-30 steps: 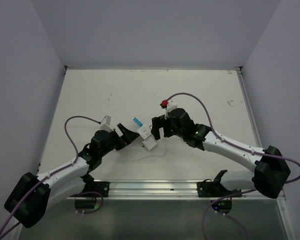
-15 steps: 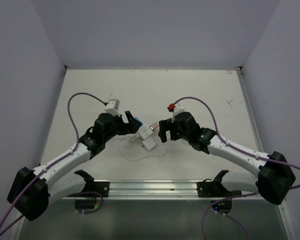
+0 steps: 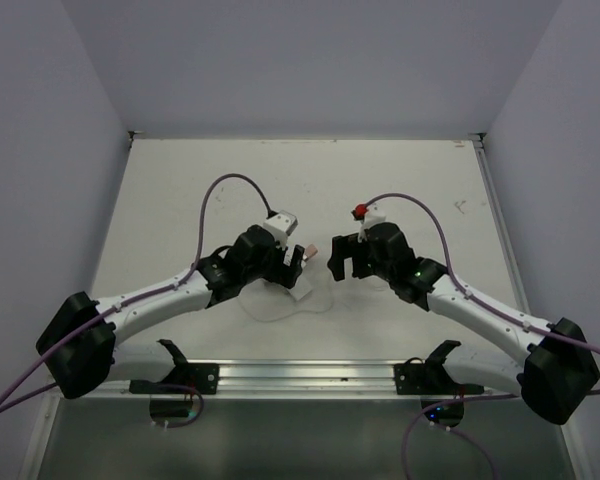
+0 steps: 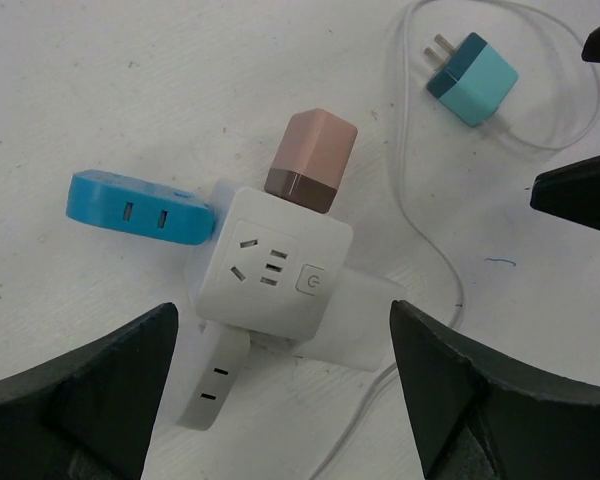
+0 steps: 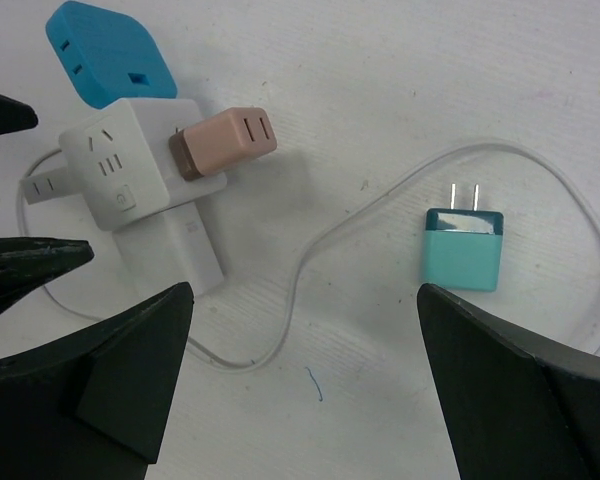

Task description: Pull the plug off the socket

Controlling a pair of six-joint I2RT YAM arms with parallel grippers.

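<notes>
A white cube socket (image 4: pixel 275 265) lies on the table with a pink-brown plug (image 4: pixel 310 160), a blue plug (image 4: pixel 140 208) and a white plug (image 4: pixel 212 378) stuck in its sides. My left gripper (image 4: pixel 285 400) hangs open right above it, one finger on each side, touching nothing. From the right wrist the socket (image 5: pixel 130 160) is at the upper left, the pink-brown plug (image 5: pixel 223 140) pointing right. My right gripper (image 5: pixel 310 400) is open over the table, to the right of the socket. In the top view the left gripper (image 3: pixel 285 265) hides most of the socket; the right gripper (image 3: pixel 345 258) stands beside it.
A teal plug (image 5: pixel 462 250) lies loose on the table, prongs up-frame, ringed by a thin white cable (image 5: pixel 310 250) that runs from the white block under the socket. Grey walls enclose the table on three sides. A metal rail (image 3: pixel 300 375) lines the near edge.
My left arm has swung right and forward until its gripper sits over the socket, its jaws narrowing slightly. The right gripper has drawn back to the right, away from the socket.
</notes>
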